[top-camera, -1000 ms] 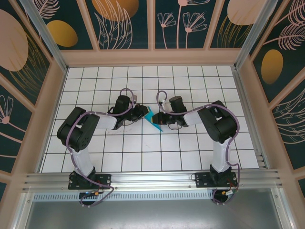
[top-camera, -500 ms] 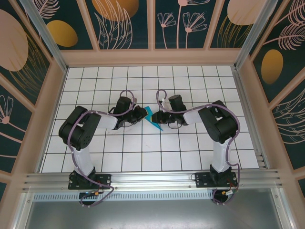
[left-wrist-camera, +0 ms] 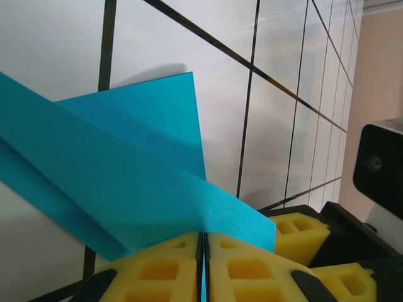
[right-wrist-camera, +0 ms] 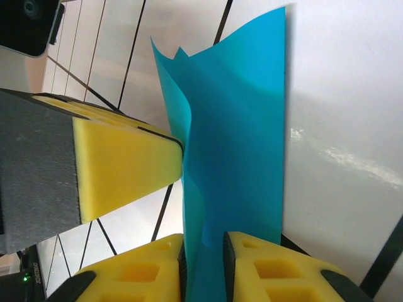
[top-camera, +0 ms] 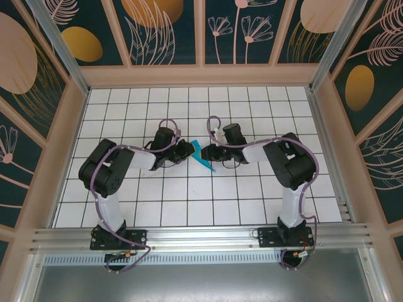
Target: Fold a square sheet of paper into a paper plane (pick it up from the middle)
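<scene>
Two grippers are at the folded paper (top-camera: 203, 155) on the worktop (top-camera: 189, 201), mid-grid. Left gripper (left-wrist-camera: 202, 267) jaws pressed tight on its edge; right gripper (right-wrist-camera: 203, 264) jaws stand open around it. Risks: arms pulling apart could tear it; open right jaws may let it slip, skewing the crease.

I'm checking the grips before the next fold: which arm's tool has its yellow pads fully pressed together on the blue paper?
The left tool: its pads meet tight on the paper. The right tool keeps a visible gap around the paper.
</scene>
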Robot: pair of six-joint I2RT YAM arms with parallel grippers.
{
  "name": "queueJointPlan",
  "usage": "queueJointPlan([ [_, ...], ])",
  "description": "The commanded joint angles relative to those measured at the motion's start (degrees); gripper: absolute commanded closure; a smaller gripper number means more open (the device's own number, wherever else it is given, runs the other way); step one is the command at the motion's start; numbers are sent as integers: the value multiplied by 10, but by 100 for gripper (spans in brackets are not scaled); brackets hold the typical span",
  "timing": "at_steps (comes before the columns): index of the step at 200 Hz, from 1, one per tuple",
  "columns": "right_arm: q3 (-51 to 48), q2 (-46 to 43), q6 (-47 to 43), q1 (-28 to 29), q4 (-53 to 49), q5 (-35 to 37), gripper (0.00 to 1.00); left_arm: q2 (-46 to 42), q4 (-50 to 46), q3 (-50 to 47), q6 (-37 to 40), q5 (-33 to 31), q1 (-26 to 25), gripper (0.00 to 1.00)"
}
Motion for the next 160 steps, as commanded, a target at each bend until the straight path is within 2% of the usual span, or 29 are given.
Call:
queueJointPlan([
  [1,10,-15,-3,1,0,-11,79,7,-9,9,14,-6,-5,86],
  [19,6,-12,-1,1,4,-19,85,3,-9,7,14,-6,-5,86],
  [64,-4,1,12,-1,15,-27,93,-29,1,-1,18,1,-5,85],
  [99,-6,13,26,-4,24,-36,94,-47,5,-10,27,3,-5,82],
  [160,-3,32,34,-10,11,-24,94,-28,20,-11,22,18,-5,82],
])
